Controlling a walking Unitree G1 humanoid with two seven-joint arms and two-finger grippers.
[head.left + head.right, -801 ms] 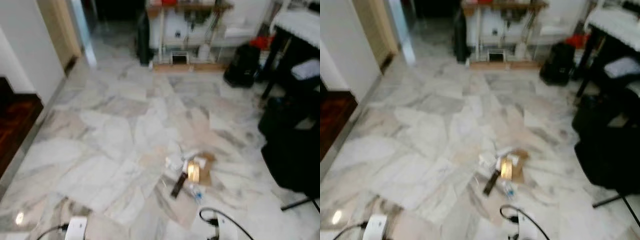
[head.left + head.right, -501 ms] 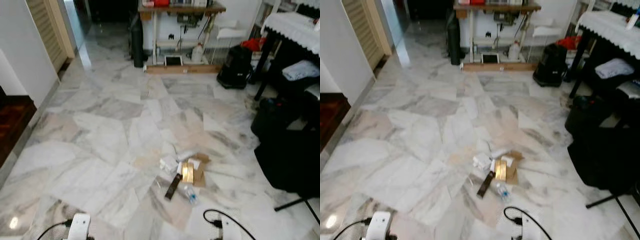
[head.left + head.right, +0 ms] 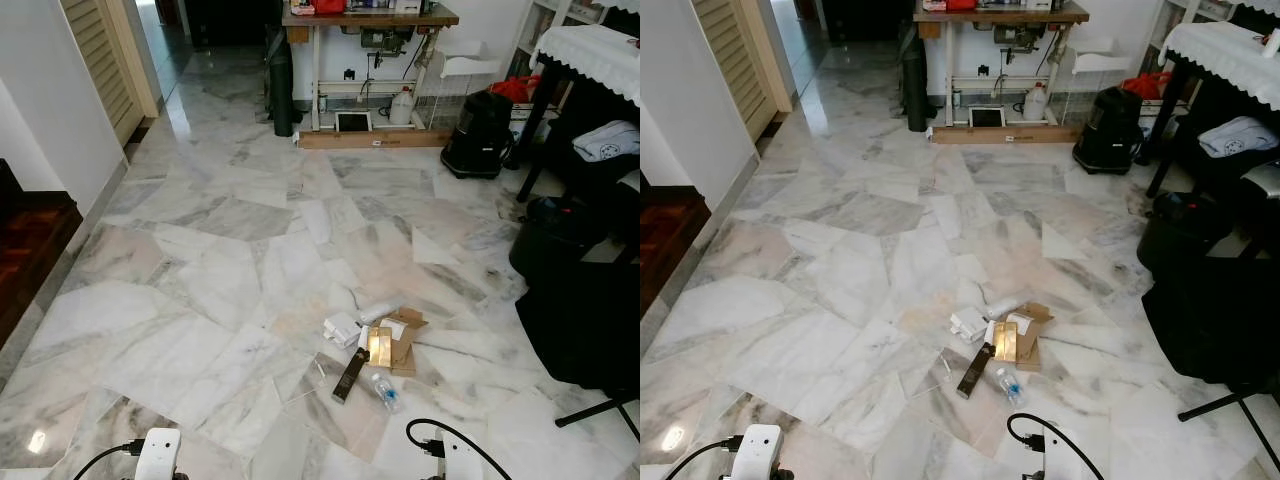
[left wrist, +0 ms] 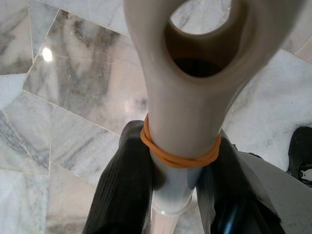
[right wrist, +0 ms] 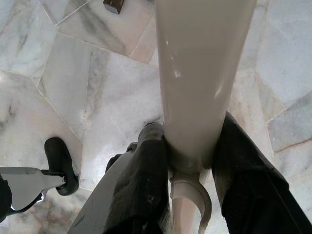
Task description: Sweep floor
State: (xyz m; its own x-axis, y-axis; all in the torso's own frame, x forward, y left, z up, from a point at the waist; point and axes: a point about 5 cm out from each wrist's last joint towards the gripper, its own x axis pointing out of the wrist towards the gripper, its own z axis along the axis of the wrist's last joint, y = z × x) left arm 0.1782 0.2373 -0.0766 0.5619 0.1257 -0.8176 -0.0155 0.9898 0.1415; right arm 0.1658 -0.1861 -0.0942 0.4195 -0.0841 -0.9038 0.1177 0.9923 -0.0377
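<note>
A small heap of litter [image 3: 372, 345] lies on the marble floor [image 3: 220, 260] just ahead and slightly right: brown cardboard, a gold packet, a black bar [image 3: 350, 374], a small clear bottle [image 3: 384, 391] and white scraps. In the left wrist view my left gripper [image 4: 178, 146] is shut on a beige handle [image 4: 190, 87] that has a hanging hole and an orange rubber band [image 4: 180, 158]. The right wrist view has my right gripper [image 5: 190, 136] shut on a smooth beige pole [image 5: 200, 63]. Both white wrists [image 3: 158, 455] [image 3: 455, 462] sit at the bottom edge of the head views.
Black bags [image 3: 585, 320] and a stand's leg [image 3: 592, 412] crowd the right side, below a cloth-covered table [image 3: 590, 45]. A workbench [image 3: 370, 20] and a black bag [image 3: 478, 135] stand at the far wall. A dark wooden step [image 3: 30, 240] and a white wall lie left.
The head camera has steadied and the picture has sharpened, with the scene shifting slightly. The litter lies where it was on the floor.
</note>
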